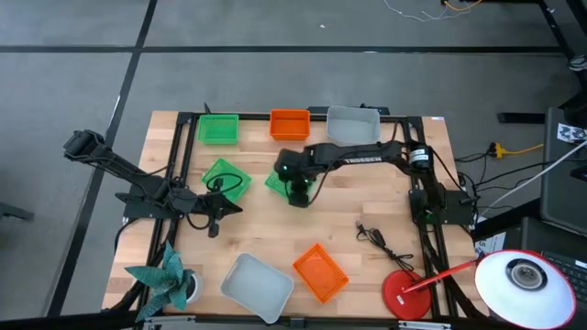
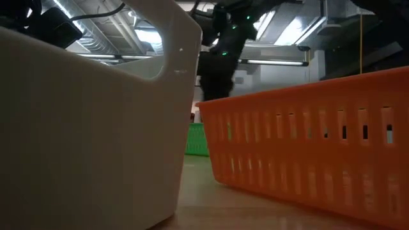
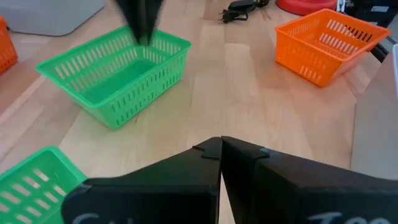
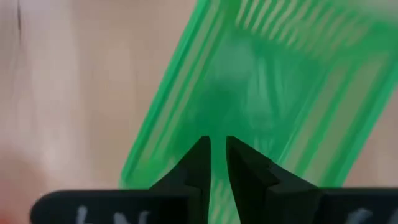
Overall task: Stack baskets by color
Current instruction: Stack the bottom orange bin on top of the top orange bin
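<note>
1. A green basket (image 1: 278, 182) is sitting near the table's middle, beneath the right arm's wrist.
2. The right gripper (image 4: 217, 144) is hovering over that basket, its fingers nearly together on nothing.
3. A second green basket (image 1: 225, 176) is lying just to its left, and a third (image 1: 218, 128) is resting at the far edge beside an orange basket (image 1: 290, 123) and a grey basket (image 1: 353, 125).
4. The left gripper (image 3: 221, 146) is hovering clenched over bare wood, gripping nothing.
5. Another orange basket (image 1: 321, 271) and grey basket (image 1: 258, 286) are standing at the near edge.
</note>
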Controlling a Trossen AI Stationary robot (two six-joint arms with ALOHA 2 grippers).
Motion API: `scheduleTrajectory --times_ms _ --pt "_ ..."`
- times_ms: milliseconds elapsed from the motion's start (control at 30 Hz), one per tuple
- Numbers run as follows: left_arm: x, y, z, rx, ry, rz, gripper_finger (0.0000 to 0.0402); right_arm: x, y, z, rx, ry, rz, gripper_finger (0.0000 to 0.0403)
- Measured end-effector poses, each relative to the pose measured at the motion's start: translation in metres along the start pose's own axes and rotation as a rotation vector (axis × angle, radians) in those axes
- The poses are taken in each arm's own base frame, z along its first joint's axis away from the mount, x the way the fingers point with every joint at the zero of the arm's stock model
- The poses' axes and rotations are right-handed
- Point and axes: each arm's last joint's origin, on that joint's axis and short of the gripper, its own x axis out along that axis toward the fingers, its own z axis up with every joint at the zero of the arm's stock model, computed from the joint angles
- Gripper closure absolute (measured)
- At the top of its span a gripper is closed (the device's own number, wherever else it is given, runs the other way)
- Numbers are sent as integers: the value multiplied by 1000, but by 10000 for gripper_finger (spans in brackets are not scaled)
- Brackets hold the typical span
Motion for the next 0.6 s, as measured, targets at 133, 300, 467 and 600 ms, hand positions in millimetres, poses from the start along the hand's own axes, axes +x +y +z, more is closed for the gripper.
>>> scheduleTrajectory --times_ms 133,300,467,600 --pt "0 0 0 -2 -3 -1 401 -5 22 -12 -17 94 5 350" --pt "0 0 0 -1 -2 -1 401 -17 48 -21 -83 148 8 350" --pt "0 0 0 6 2 0 401 -30 69 -33 -55 206 7 350" --pt "0 1 -1 11 4 17 401 -38 96 -42 -74 226 14 350"
